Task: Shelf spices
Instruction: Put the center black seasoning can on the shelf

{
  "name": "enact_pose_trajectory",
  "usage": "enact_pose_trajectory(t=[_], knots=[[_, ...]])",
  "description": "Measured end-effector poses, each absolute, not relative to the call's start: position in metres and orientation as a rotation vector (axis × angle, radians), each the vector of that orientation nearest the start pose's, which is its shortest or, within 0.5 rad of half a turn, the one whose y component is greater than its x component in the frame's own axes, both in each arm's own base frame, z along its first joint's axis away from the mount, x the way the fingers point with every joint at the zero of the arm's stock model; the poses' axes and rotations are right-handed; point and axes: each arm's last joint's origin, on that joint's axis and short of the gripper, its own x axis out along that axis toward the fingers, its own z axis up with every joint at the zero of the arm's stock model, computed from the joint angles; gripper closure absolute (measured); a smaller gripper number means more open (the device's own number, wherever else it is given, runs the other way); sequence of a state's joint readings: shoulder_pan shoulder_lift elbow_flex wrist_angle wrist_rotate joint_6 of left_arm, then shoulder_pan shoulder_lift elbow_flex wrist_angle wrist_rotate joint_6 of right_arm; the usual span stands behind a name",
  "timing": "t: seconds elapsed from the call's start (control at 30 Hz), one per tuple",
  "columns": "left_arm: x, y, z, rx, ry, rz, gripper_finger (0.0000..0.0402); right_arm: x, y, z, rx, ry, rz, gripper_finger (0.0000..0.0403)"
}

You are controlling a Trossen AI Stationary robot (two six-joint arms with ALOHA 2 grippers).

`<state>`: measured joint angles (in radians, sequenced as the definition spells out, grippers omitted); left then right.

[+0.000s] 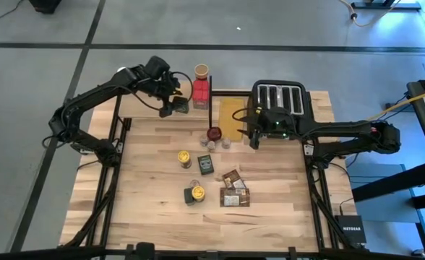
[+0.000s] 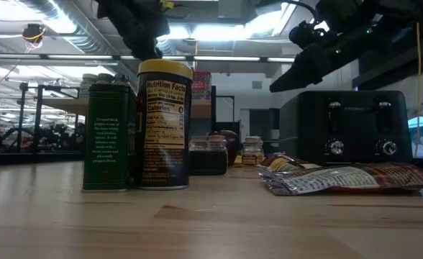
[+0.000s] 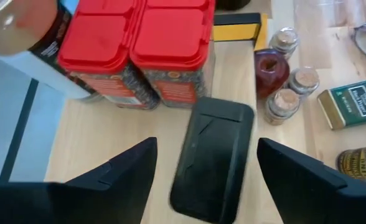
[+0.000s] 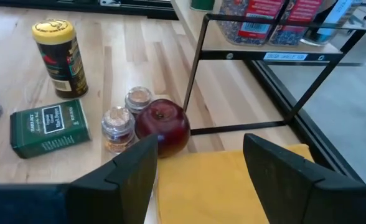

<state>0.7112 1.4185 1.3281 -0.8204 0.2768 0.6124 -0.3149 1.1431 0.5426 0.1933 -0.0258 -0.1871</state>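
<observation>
Spices already shelved sit together at one end: two red-lidded jars [image 3: 136, 50] and a clear bottle [image 3: 21, 37], leaving you plank to fill. Your left gripper [image 3: 205, 168] hangs over the shelf [image 3: 108, 124] with fingers apart around a dark tin [image 3: 213, 155] lying flat, not clamped. Your right gripper [image 4: 198, 168] waits, jaws apart and empty, above the yellow board [image 4: 233, 186] near the shelf's black frame [image 4: 198, 68]. Tins, jars and packets [image 1: 234, 191] remain on the table.

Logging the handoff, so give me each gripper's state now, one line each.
Left gripper: open, holding nothing, over the dark tin on the shelf.
Right gripper: open, empty, above the yellow board.
</observation>
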Motion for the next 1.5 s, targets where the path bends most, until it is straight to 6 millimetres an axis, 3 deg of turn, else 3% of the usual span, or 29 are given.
enact_pose_trajectory(t=[0.43, 0.67, 0.97, 1.5], knots=[[0.222, 0.190, 0.330, 0.218, 0.868, 0.185, 0.0281, 0.224, -0.073, 0.216, -0.141, 0.437, -0.276, 0.0162], [0.210, 0.210, 0.338, 0.296, 0.833, 0.252, 0.0274, 0.224, -0.073, 0.216, -0.146, 0.439, -0.274, 0.0162], [0.186, 0.238, 0.344, 0.260, 0.705, 0.279, 0.0277, 0.224, -0.073, 0.218, -0.150, 0.419, -0.276, 0.0162], [0.206, 0.277, 0.332, 0.222, 0.766, 0.220, 0.0278, 0.225, -0.073, 0.219, -0.139, 0.406, -0.280, 0.0162]])
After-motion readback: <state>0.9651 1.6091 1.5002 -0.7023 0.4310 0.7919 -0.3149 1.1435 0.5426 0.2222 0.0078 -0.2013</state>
